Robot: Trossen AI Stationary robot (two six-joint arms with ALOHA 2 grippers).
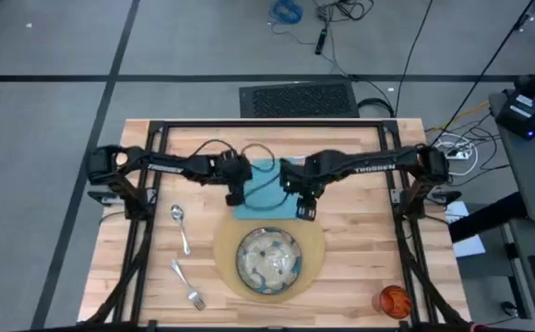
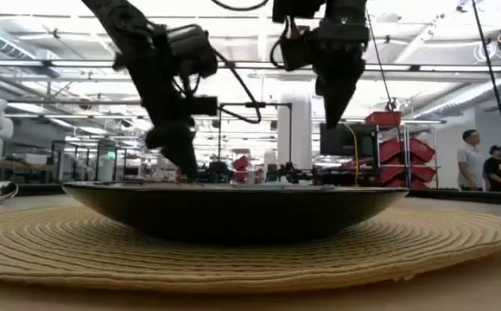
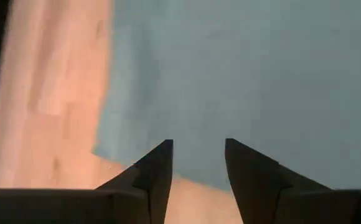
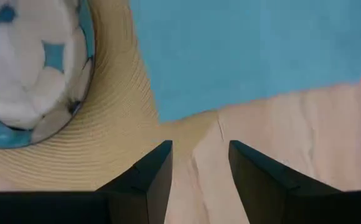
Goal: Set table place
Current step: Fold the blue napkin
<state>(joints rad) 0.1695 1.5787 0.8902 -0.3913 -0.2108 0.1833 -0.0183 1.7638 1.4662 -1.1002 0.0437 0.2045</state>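
Table (image 1: 360, 263) place setting is half laid: the round placemat (image 1: 315, 267) sits toward the near edge at the middle of the table, and the teal napkin (image 1: 266, 189) lies flat behind it, toward the far edge, its near edge meeting the mat's rim. Both hands are over that napkin. The left hand (image 1: 236, 195) hovers at the napkin's left edge, fingers apart over cloth and bare wood in its wrist view. The right hand (image 1: 305, 209) hangs at the napkin's near right corner, fingers apart, the corner just ahead of them beside the mat's rim.

The step in hand looks like taking up the napkin to move it beside the mat. To do it well, each hand should come down onto cloth proper, not wood, and pinch only once a fold rises between the fingers; both should lift together so the cloth does not drag the mat.

The dish (image 1: 269, 259) rests centred on the mat and appears empty, its pale and blue pattern showing. The orange cup (image 1: 394, 300) stands near the near right corner; I cannot tell what it holds. A spoon (image 1: 181, 227) and fork (image 1: 187, 285) lie left of the mat.
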